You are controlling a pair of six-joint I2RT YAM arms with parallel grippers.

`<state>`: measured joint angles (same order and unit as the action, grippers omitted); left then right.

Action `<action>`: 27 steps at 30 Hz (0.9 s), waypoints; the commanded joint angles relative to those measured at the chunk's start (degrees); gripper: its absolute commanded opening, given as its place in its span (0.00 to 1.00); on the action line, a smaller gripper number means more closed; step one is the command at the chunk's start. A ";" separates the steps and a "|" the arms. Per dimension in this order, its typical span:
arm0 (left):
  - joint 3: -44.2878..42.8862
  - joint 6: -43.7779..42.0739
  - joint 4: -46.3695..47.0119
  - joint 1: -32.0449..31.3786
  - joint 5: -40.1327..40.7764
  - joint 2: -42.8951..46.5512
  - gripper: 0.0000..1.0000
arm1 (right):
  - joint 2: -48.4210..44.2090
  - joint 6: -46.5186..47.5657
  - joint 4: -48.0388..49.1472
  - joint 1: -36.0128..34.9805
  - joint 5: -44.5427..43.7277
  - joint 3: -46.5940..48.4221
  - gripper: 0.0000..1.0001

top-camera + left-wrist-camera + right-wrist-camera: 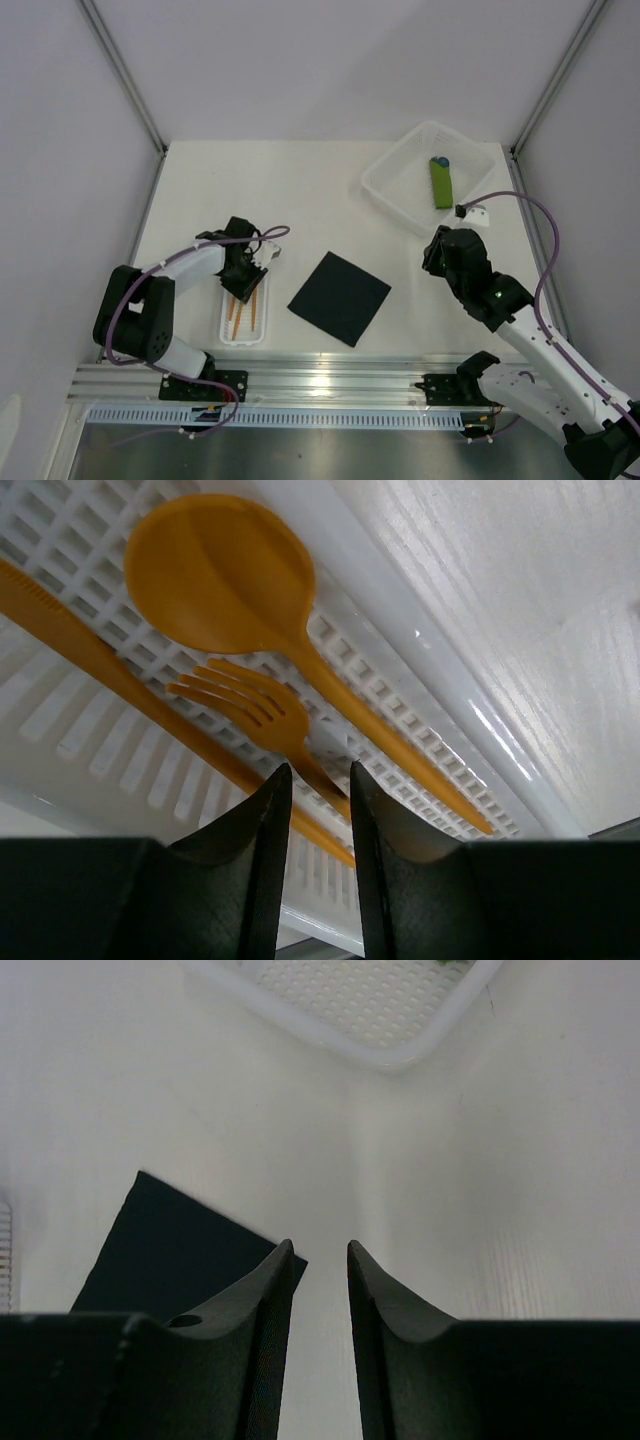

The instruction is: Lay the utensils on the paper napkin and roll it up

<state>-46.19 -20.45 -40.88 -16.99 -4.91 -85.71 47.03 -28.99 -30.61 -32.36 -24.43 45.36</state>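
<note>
Three orange utensils lie in a small white slotted tray [420, 630]: a round-bowled spoon [215, 575], a fork [245, 705] and a knife [90, 645]. My left gripper [319, 767] hangs low over the tray, its jaws a narrow gap apart, with the fork's handle running in between the fingertips. In the top view it [245, 270] is over the tray's far end, and the utensils [245, 310] show below it. The black paper napkin [340, 298] lies flat mid-table. My right gripper [320, 1244] is narrowly open and empty, above the table just right of the napkin's corner [170, 1250].
A white mesh basket [400, 195] stands at the back right and holds a green rolled bundle with a blue tip [441, 182]. Its rim shows in the right wrist view [370, 1050]. An aluminium rail runs along the near edge. Grey walls enclose the table.
</note>
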 commanded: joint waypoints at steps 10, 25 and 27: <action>-0.47 -1.79 4.14 1.96 -0.63 -4.90 0.25 | 5.00 -0.81 -1.47 -5.69 -7.39 6.05 0.33; -1.18 4.62 5.90 2.05 -0.98 4.05 0.01 | 3.59 -0.36 0.81 -9.04 -8.10 5.35 0.34; -2.14 5.41 5.11 2.05 -1.77 6.51 0.01 | 4.21 -0.01 2.12 -9.30 -6.26 6.13 0.34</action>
<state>-46.98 -17.41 -37.50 -15.29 -4.91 -84.18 50.61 -29.76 -31.73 -41.01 -31.44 49.21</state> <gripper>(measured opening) 0.153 0.340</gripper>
